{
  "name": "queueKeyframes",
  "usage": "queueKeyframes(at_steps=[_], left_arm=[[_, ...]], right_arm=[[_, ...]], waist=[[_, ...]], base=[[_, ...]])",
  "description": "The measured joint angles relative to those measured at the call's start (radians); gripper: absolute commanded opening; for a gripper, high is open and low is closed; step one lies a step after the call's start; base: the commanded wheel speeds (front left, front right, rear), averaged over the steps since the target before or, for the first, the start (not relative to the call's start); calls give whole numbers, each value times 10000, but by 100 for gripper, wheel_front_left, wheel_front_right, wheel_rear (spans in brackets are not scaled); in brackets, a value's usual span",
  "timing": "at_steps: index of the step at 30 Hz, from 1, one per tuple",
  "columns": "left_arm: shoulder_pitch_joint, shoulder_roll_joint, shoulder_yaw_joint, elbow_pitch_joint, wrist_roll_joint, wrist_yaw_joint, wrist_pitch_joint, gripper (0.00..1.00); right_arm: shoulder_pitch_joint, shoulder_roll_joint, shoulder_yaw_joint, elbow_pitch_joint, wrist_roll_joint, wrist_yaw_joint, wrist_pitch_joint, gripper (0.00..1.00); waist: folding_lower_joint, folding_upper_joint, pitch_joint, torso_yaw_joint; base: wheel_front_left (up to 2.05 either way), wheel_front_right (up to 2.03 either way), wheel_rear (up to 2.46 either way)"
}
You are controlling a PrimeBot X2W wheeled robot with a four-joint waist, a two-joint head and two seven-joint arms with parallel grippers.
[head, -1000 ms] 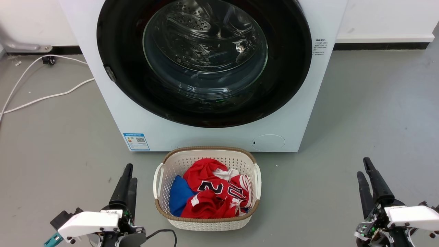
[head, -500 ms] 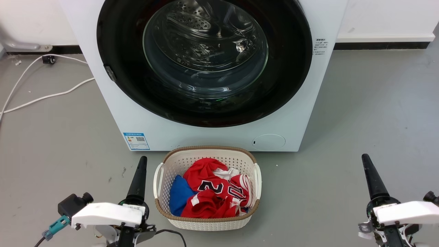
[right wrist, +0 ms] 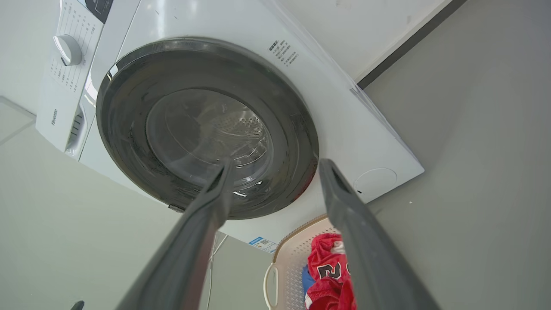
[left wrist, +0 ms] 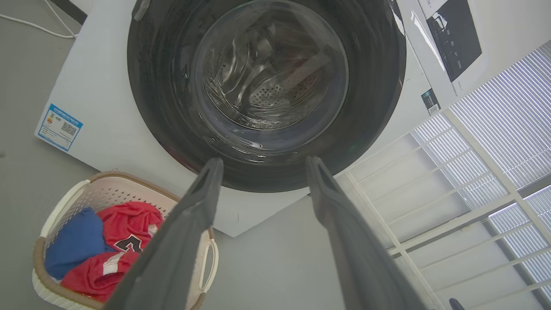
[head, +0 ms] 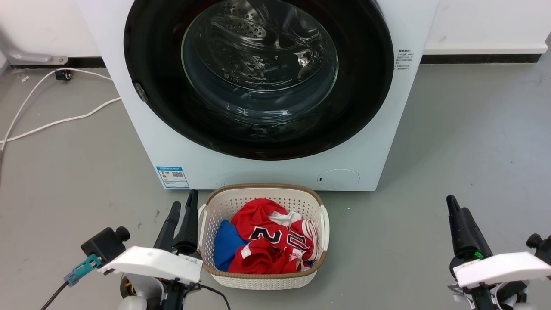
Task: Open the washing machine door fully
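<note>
Washing machine door [head: 258, 144] sits shut. Left gripper [head: 184, 199] and right gripper [right wrist: 275, 163] hang low, parted and empty; left should hook what seems a rim handle [head: 138, 91].

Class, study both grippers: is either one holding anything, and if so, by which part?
Nothing is held. The left gripper and the right gripper both have their jaws open and empty, apart from the closed washing machine door.
</note>
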Motion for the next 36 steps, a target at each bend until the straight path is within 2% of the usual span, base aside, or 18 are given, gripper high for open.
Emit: queueKeyframes(at_steps=[15, 25, 36], left_arm=[[-124, 284, -514, -63, 3018, 240, -472, 100], [-282, 525, -951, 58, 4451, 504, -773, 100], [-493, 715, -1331, 311, 5515, 796, -1041, 100]], right_arm=[[154, -69, -31, -500, -3120, 0, 134, 100], [325, -6, -105, -934, -4744, 2, 219, 100], [419, 40, -157, -1101, -6008, 2, 211, 100]], waist=[[1, 0, -15, 60], [1, 0, -13, 73], [0, 0, -25, 66]], base=[[0, 0, 0], [0, 0, 0], [0, 0, 0]])
